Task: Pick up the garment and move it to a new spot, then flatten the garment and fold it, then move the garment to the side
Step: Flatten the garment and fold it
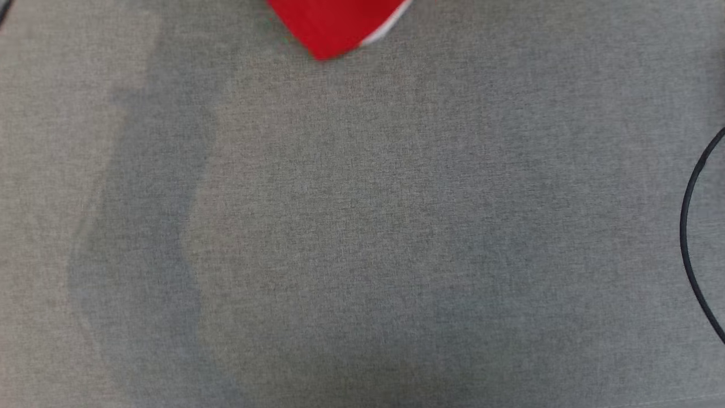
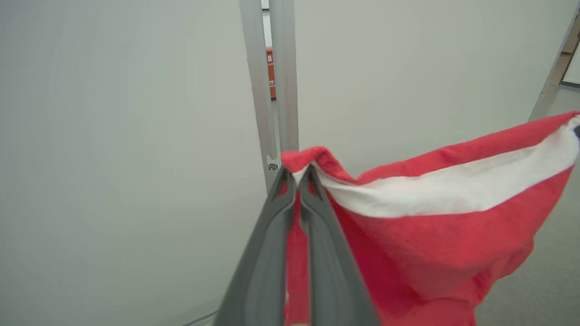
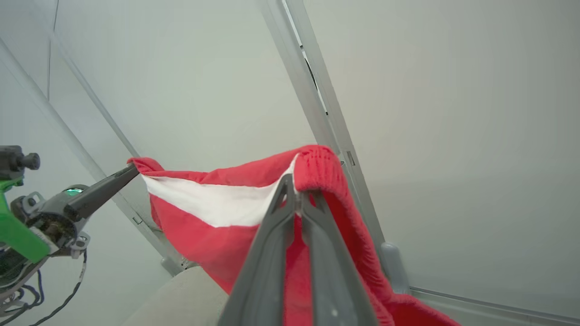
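The garment [image 2: 435,235] is red with a white inner band, and it hangs in the air stretched between both grippers. My left gripper [image 2: 297,174] is shut on one upper corner of it. At the opposite upper corner my right gripper [image 3: 297,185] is shut on the garment [image 3: 217,199]; that view has the left gripper [image 3: 131,171] too, pinching its far end. In the head view only the garment's lowest tip [image 1: 334,25] shows, hanging at the top edge above the grey cloth-covered table [image 1: 362,226].
A black cable [image 1: 688,226] loops in at the table's right edge. Pale wall panels with a grey upright post [image 2: 272,90] stand behind the garment. The left arm's green and grey wrist parts [image 3: 27,222] with loose wires sit at the right wrist view's left side.
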`<state>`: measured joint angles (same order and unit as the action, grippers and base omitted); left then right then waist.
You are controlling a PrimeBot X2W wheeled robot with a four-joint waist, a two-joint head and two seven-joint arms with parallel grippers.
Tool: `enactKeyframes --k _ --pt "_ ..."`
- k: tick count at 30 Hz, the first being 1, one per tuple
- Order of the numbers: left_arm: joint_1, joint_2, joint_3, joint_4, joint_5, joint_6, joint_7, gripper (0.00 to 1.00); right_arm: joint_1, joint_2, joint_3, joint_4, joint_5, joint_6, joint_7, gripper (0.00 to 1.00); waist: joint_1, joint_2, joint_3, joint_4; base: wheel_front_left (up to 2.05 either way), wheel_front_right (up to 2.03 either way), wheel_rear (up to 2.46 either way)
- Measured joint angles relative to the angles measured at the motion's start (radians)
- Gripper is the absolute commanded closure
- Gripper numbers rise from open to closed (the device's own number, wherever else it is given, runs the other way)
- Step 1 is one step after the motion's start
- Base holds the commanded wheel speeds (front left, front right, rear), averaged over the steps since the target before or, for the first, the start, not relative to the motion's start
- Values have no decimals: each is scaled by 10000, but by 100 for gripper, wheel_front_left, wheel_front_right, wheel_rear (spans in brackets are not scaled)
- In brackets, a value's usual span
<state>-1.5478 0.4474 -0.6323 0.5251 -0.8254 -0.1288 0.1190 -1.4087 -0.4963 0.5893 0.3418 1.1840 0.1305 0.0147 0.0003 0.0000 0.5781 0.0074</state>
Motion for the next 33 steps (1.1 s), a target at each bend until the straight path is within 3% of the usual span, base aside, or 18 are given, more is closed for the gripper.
enactKeyframes --k 7,14,24,28,33 --pt "-1696 2 -491 959 -426 -4 -382 100 -1286 77 518 464 535 0 -1175 100 0 0 710 119 0 0 0" --pt "-1743 98 -1941 1024 -828 -6 -487 100 -1265 -209 1672 541 1189 0 -1532 100 -1 0 615 197 0 0 0" --pt "588 848 -4474 476 -2134 -6 -203 100 1225 -1030 3983 322 2249 0 -1429 100 -2 0 -633 226 0 0 0" --pt "1841 1555 -5659 -44 -2790 -6 928 100 2443 -1260 4880 77 2732 0 -1145 100 -3 0 -1461 224 0 0 0" --pt "3497 2385 -6172 -1275 -3916 -6 2151 100 3756 -1662 5825 -460 3120 0 -790 100 -3 0 -2576 212 0 0 0"
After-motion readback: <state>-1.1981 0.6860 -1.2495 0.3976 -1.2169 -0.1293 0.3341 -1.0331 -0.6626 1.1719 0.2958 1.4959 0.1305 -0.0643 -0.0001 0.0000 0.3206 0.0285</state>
